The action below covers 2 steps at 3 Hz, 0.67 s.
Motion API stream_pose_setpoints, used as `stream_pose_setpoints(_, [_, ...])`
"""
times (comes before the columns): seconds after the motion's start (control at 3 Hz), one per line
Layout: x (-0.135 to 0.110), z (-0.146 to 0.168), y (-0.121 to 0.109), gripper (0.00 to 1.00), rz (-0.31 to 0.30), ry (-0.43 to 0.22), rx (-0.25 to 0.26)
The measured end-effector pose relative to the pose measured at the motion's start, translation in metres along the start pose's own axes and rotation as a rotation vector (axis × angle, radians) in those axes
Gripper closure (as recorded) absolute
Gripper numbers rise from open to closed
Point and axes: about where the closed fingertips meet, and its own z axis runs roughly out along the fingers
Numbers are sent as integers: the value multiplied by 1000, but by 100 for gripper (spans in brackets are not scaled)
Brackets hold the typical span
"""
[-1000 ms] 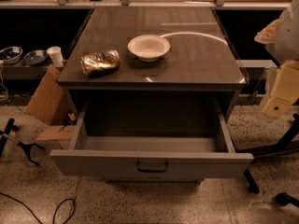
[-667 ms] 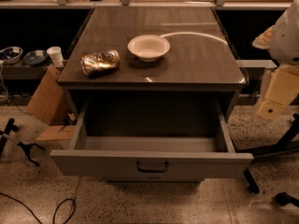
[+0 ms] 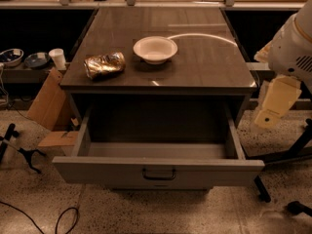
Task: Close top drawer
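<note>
The top drawer is a wide grey box pulled far out of the cabinet toward me. Its plain front carries a dark bail handle at centre. The inside shows nothing in it. My gripper, a pale yellow piece under the white arm, hangs at the right. It is beside the cabinet's right front corner, above and to the right of the drawer's right side wall. It touches nothing.
On the brown cabinet top stand a white bowl and a crumpled shiny packet. Cardboard leans at the left, near a white cup. A cable lies on the floor, and black stand legs are at the right.
My arm and gripper have moved a little left and down, closer to the cabinet's right side. The drawer has not moved.
</note>
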Motion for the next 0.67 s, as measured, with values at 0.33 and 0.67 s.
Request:
stream_pose_setpoints(0.33, [0,12,0,0,17,-6,-26])
stream_pose_setpoints(0.67, [0,12,-1,0,17,-6,-26])
